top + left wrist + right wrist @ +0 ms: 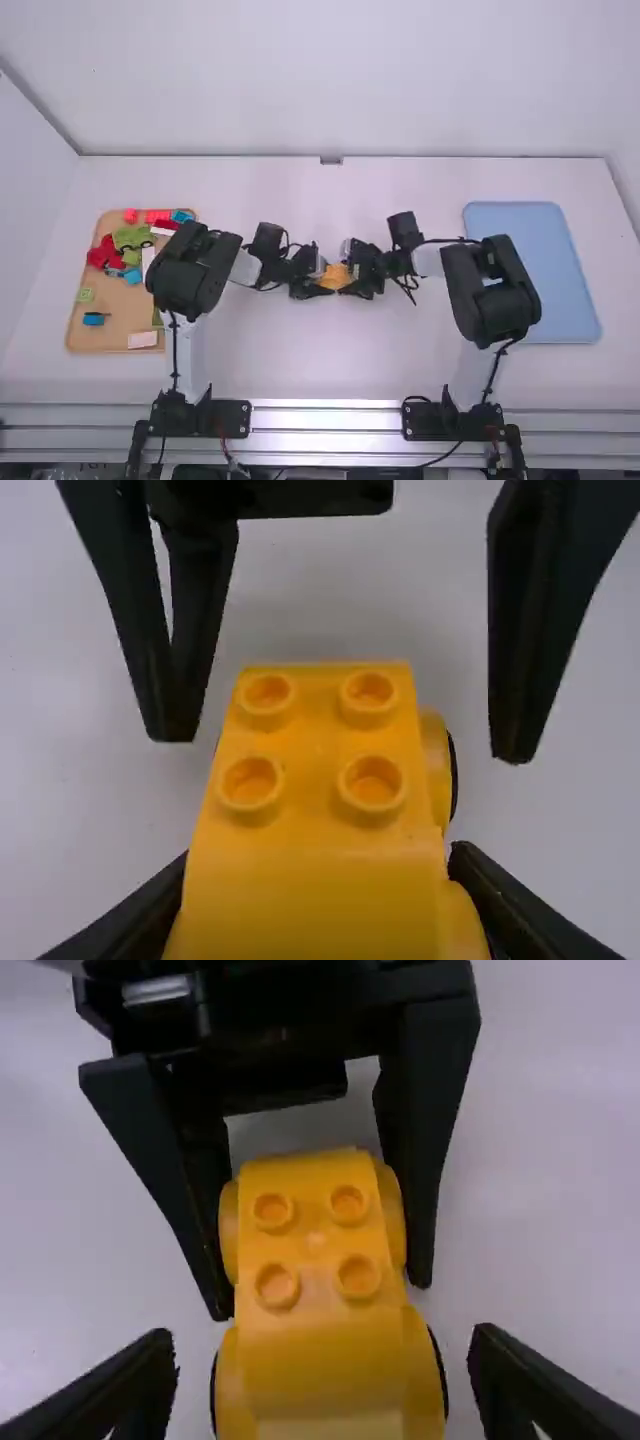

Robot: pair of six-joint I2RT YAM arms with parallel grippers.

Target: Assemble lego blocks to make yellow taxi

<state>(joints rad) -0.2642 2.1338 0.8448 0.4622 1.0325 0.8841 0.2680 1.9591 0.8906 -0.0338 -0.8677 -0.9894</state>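
Bright diffuse light, soft shadows, glare along rail [325, 419]

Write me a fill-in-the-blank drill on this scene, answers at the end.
The yellow plastic toy-block assembly shows ____ round studs.
The claw gripping it belongs to the ____ arm.
The flat, round-cornered tray on the table's right is coloured ____.

Missing words: four; left; blue.

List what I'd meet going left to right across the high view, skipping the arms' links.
Tan board with loose blocks, left tool, yellow block build, right tool, blue tray.
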